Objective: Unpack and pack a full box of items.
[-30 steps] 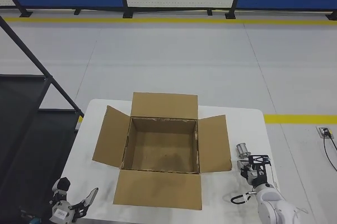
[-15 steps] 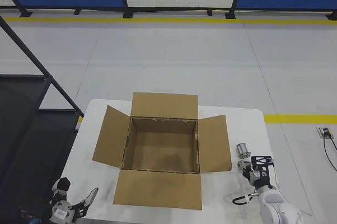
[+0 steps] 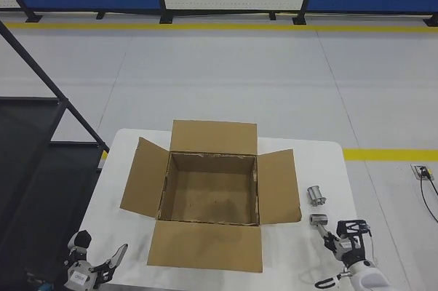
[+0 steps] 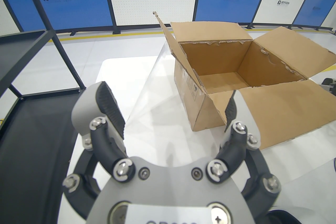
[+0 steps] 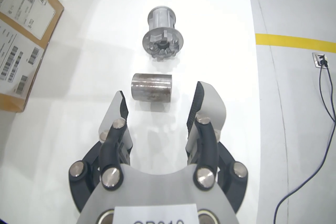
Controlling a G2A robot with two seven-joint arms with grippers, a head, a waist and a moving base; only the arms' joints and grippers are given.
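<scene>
Right wrist view has the right pincer open, near a metal cylinder lying beside a geared hub on the desk. Left pincer, open, faces the cardboard box.

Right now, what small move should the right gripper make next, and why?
Probably ease forward and down to bring its fingers around the cylinder, ready to close. The box looks empty, so packing seems due. The right gripper is open, and the cylinder lies on its side just ahead of it, apart from the toothed part.
</scene>
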